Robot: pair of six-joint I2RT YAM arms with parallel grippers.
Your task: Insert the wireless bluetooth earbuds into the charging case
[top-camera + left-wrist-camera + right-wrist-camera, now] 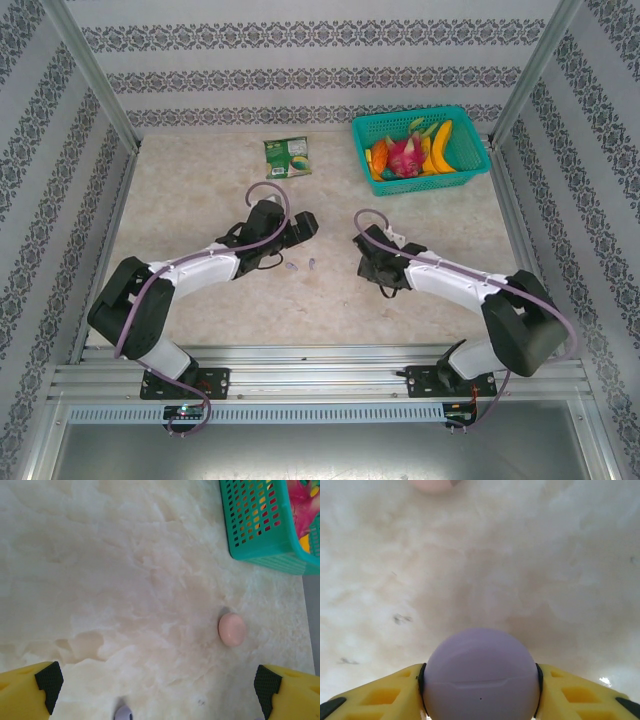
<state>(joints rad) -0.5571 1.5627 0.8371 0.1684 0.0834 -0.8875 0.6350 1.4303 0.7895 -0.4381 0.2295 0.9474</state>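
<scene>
Little of the task looks done. The right hand is clamped at about half width on the round lavender case, one yellow finger on each side, holding it low over the tabletop. A thin seam runs across the case's face, so I judge the lid to be shut, and nothing can be seated inside it yet. The left hand is spread wide and holds nothing; it hovers over bare marble with one small lavender earbud at the near edge of its view. From above, two lavender earbuds lie loose on the tabletop between the two arms, just in front of the left one. A pale pink rounded piece sits apart, nearer the teal basket — whether it is a second case or an earbud I cannot tell. What is left, as I read it: open the case, pick up each earbud and seat both.
</scene>
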